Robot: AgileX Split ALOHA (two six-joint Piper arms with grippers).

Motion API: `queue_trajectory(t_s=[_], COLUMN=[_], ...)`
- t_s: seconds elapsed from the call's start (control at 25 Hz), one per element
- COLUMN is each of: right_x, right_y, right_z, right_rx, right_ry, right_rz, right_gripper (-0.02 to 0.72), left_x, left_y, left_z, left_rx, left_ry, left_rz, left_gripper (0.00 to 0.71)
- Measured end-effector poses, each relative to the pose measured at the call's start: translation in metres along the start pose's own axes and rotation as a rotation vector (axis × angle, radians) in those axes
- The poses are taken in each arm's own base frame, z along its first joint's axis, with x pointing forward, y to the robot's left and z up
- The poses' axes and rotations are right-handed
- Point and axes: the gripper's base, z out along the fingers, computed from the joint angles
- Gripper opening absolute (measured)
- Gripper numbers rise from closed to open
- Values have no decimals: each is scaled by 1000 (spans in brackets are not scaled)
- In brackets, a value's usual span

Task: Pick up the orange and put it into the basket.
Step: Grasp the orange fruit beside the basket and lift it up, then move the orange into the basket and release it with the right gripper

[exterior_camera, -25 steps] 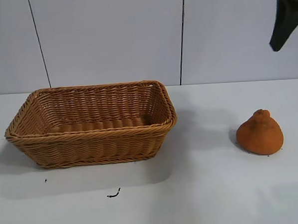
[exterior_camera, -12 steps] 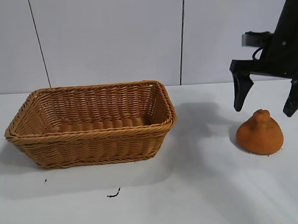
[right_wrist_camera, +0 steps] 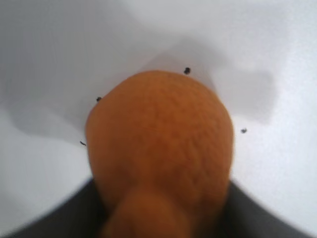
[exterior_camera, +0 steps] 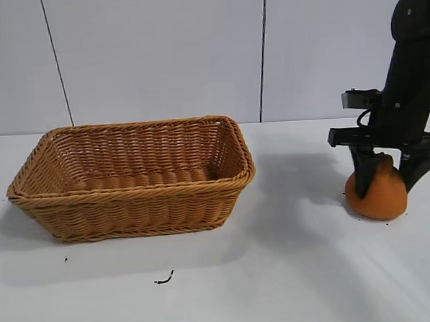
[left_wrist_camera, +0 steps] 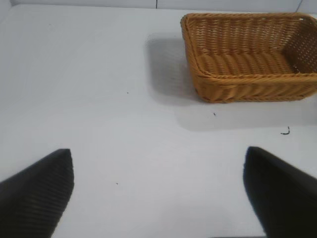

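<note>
Exterior view: the right hand (exterior_camera: 386, 174) is down over the rough burnt-orange lump of an orange (exterior_camera: 376, 194), its black fingers (exterior_camera: 363, 171) spread and straddling the fruit's upper part, one each side; whether they actually press the skin can't be told. The orange sits on the white tabletop (exterior_camera: 278, 273) at the right, well apart from the rectangular tan woven wicker basket (exterior_camera: 133, 177) at the left. Its long axis is upright, the knob end up between the fingers. The right wrist view alone shows the pebbled skin close up (right_wrist_camera: 158, 148) and small dark specks on the tabletop around it. The left wrist view alone shows the left hand (left_wrist_camera: 158, 193), spread wide over bare tabletop, basket (left_wrist_camera: 250, 57) farther off. No readable writing anywhere.
</note>
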Motion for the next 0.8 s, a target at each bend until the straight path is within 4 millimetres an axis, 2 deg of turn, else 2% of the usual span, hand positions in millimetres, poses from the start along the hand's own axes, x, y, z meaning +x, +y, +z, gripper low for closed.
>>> queue_trajectory(t_s=[0.24, 0.4, 0.52, 0.6, 0.8], right_x=[-18, -20, -19, -16, 2], right_y=[8, 22, 45, 65, 131], right_z=[-75, -106, -118, -118, -113], right_rx=[-10, -22, -39, -48, -75], right_ry=[-201, -288, -325, -329, -312], right_rz=[-24, -52, -90, -127, -272], right_gripper=[52, 52, 52, 52, 52], left_x=[0, 0, 0, 0, 0], left_y=[0, 0, 0, 0, 0], left_z=[0, 0, 0, 0, 0], left_rx=[0, 0, 0, 0, 0], left_ry=[0, 0, 0, 0, 0], left_rz=[0, 0, 0, 0, 0], left_gripper=[666, 666, 666, 666, 666])
